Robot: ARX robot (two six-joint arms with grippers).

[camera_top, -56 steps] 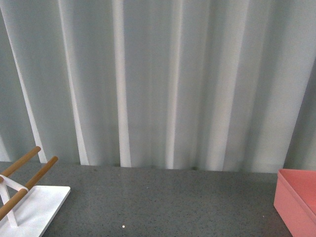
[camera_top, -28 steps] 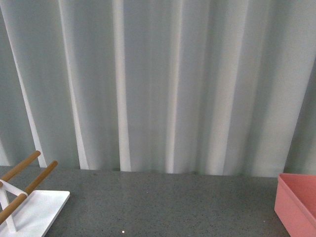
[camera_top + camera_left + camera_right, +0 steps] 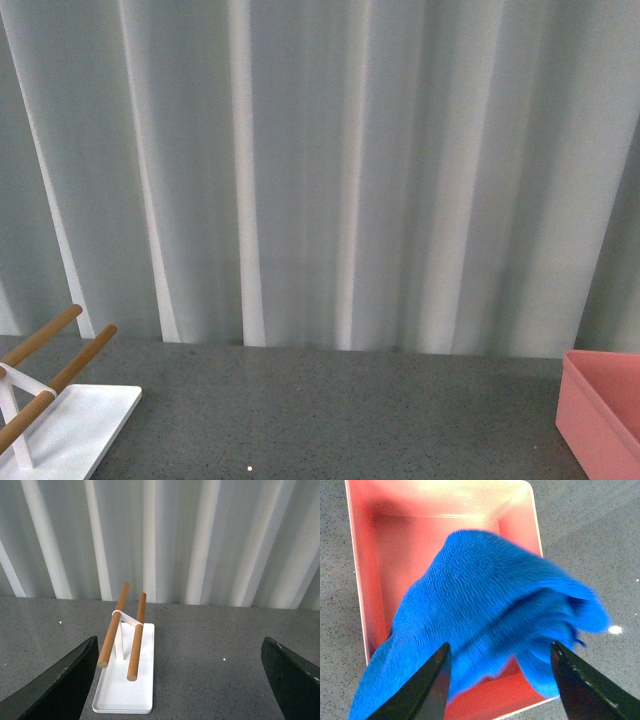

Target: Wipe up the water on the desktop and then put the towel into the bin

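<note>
Two wrist views and one front view.

Right wrist view: right gripper [image 3: 497,680] has its fingers spread apart at the near edge of the picture, with the towel [image 3: 490,625] bunched between and beyond them. Contact between fingers and cloth is not visible, so I cannot tell whether it is gripped or just released. The towel hangs over the bin [image 3: 370,580]; the part toward the picture's left reaches down inside the walls, the part toward the right overlaps the rim and the counter [image 3: 600,545] beyond. The cloth edges are blurred.

Left wrist view: left gripper [image 3: 182,680] is wide open and empty, above the counter, facing the rack [image 3: 125,670] with its wooden bars, well apart from it.

Front view: rack at far left, bin corner at far right, both cut off; neither arm nor the towel shows. A curtain [image 3: 320,170] closes the back.

Progress, as a judgement: the visible counter looks dry apart from small bright specks that I cannot identify, so wiping appears done. The deposit is in hand; the towel is not yet fully inside the bin. The bin floor is mostly hidden under the cloth.
</note>
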